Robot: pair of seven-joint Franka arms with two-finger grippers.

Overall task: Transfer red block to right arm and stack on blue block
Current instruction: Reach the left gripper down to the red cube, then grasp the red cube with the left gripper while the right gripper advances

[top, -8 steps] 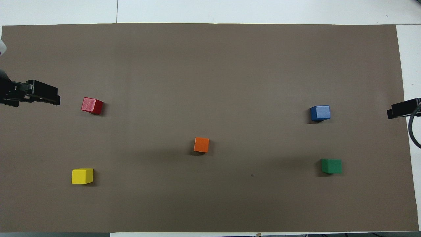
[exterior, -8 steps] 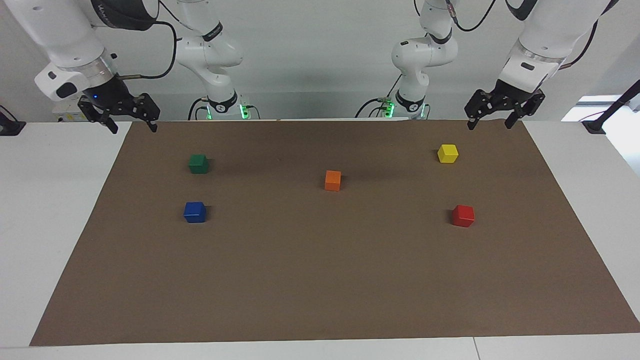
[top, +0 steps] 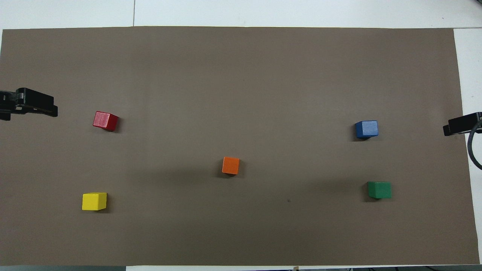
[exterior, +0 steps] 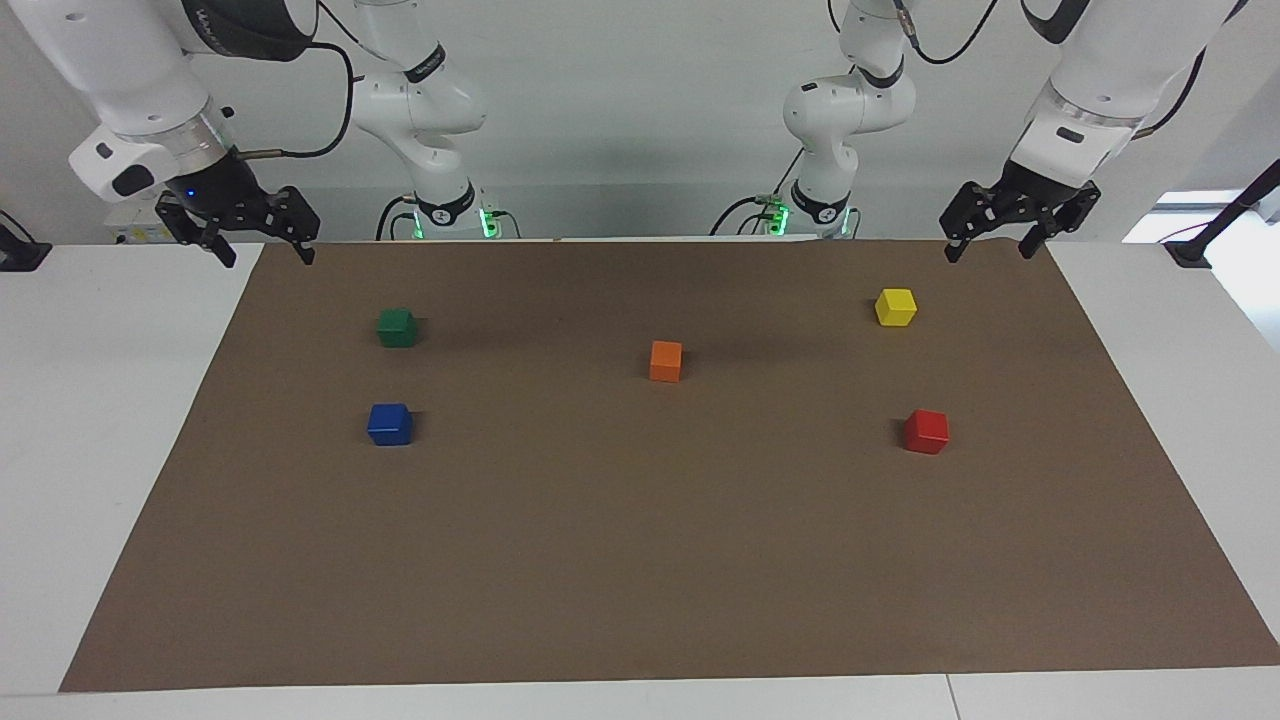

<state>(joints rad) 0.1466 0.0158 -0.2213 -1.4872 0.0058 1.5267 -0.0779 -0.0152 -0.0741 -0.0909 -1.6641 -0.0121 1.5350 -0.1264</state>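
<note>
Five small cubes lie well apart on the brown mat (exterior: 640,560) covering the surface. The red block (exterior: 927,431) sits at right of centre in the facing view, the blue block (exterior: 390,424) at left of centre; an orange cube (exterior: 666,360), a yellow cube (exterior: 896,306) and a green cube (exterior: 397,327) complete the set. The left claw (exterior: 992,245), upper right of that view, hangs wide open and empty over the mat's edge. The right claw (exterior: 262,252), upper left, waits open and empty. For a sound pickup, the left claw probably should descend squarely over the red block, fingers straddling two parallel faces and gripping low enough to leave room for the handover. No containers are present.
</note>
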